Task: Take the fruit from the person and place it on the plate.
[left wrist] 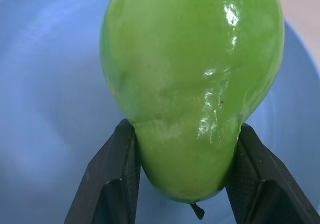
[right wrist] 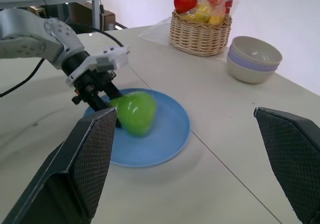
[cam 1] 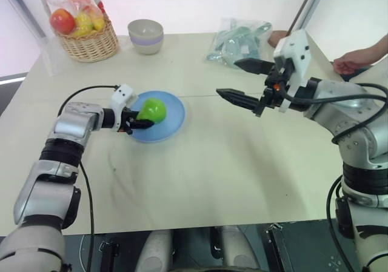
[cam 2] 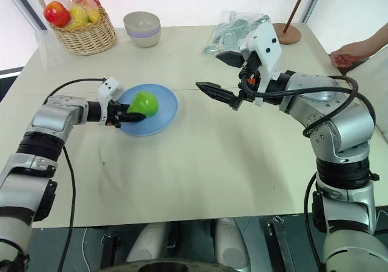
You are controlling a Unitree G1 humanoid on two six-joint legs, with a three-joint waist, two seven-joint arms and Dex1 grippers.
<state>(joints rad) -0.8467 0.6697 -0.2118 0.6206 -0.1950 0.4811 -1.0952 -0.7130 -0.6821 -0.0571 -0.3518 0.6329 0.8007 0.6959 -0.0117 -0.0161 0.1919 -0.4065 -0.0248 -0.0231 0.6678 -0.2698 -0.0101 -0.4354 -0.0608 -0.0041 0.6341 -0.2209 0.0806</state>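
The green, glossy fruit (cam 1: 152, 109) is held by its narrow end between the black fingers (left wrist: 112, 174) of my left gripper (cam 1: 140, 120), which is shut on it. It hangs low over the left half of the light-blue plate (cam 1: 173, 125); whether it touches the plate I cannot tell. My right gripper (cam 1: 228, 77) hovers above the table to the right of the plate, wide open and holding nothing. It points toward the plate. The person's hand (cam 1: 351, 60) rests at the table's far right edge.
A wicker basket (cam 1: 91, 42) with a red apple and plastic-wrapped yellow fruits stands at the back left. Beside it are stacked beige bowls (cam 1: 146, 36). A clear plastic bag (cam 1: 233, 39) and a round wooden stand base (cam 2: 286, 34) lie at the back right.
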